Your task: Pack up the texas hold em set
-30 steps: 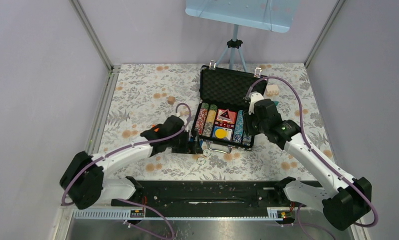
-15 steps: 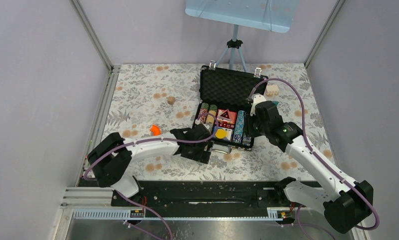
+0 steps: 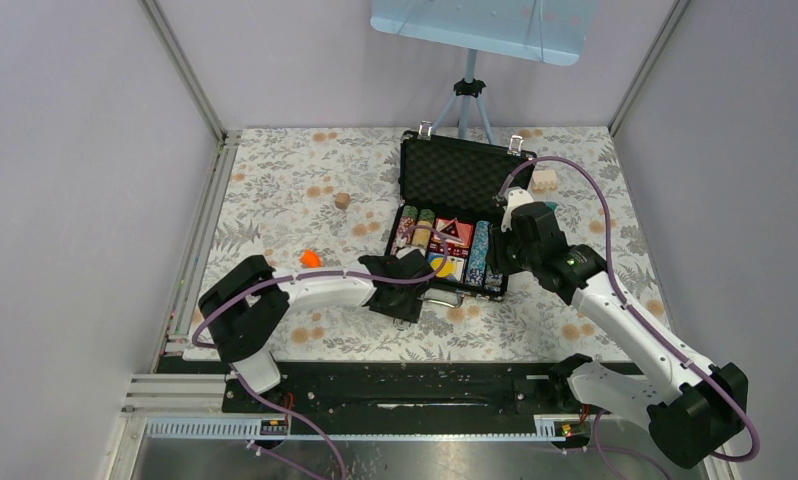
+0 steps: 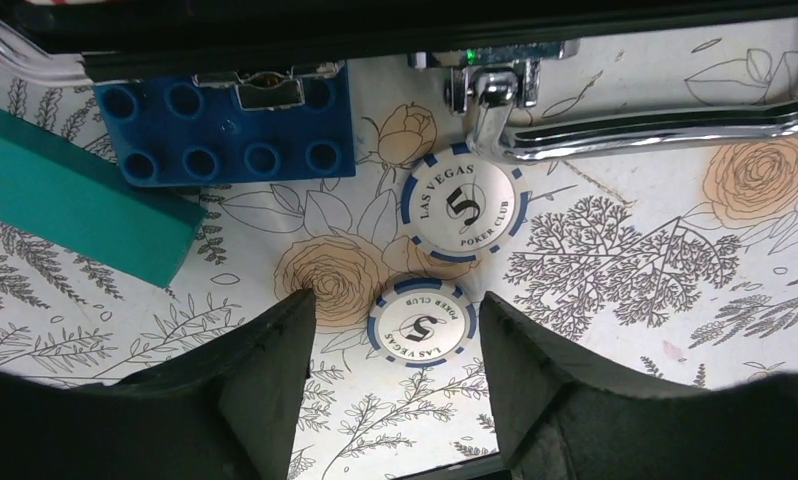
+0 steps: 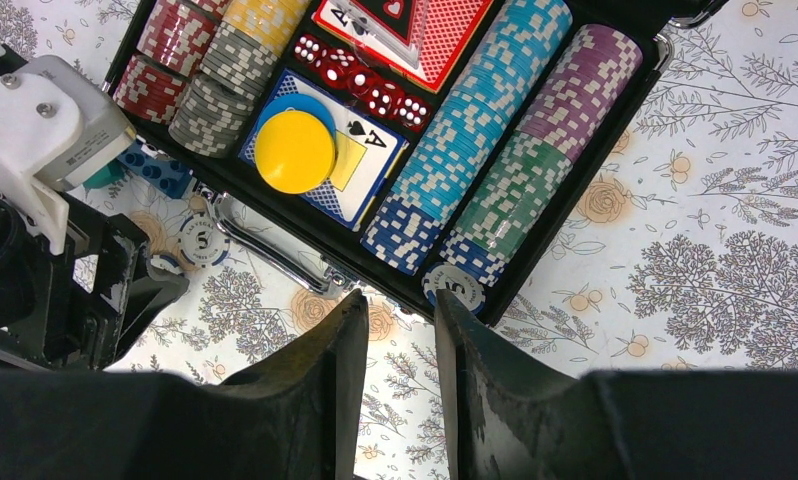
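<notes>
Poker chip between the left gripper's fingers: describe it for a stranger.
Find the open black briefcase on the floral table. Two white, blue-edged 5 chips lie outside by its silver handle. Yours is the chip farther from it, between the left gripper's fingers.

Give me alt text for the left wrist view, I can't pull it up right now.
The left tool, open, straddles a white-and-blue poker chip on the floral cloth; a second chip lies just beyond. Behind are a blue brick, a teal brick and the case's chrome handle.
</notes>
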`<state>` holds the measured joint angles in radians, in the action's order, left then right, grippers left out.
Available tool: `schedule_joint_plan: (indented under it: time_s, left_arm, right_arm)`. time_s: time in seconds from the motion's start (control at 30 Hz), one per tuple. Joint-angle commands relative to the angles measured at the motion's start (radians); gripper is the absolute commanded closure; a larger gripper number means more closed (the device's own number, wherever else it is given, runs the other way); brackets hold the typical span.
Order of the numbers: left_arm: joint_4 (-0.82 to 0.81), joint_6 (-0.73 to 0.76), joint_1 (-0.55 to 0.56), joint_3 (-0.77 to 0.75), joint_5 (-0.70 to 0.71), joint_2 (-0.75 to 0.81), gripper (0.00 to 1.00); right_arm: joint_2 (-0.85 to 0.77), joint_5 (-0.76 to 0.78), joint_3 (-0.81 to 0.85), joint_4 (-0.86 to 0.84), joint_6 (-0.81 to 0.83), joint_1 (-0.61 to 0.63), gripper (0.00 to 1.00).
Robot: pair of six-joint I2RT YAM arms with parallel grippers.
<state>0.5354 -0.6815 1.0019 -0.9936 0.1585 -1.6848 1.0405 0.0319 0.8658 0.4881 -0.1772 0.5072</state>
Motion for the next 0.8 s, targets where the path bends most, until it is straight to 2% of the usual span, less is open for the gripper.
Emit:
schedule_joint_plan:
  time_s: [0.0, 0.43, 0.77]
  left_arm:
    - [0.031, -0.007, 0.03, -0.026, 0.058, -0.018, 0.4]
    - [0.085, -0.031, 0.112, -0.073, 0.083, -0.104, 0.47]
    - [0.092, -0.046, 0.121, -0.051, 0.092, -0.1, 0.52]
  right_arm:
    - [0.002, -0.02, -0.005, -0.021, -0.01, -0.004, 0.62]
    - [0.015, -0.014, -0.005, -0.021, -0.007, -0.004, 0.62]
    - [0.019, -0.012, -0.005, -0.02, -0.005, -0.004, 0.62]
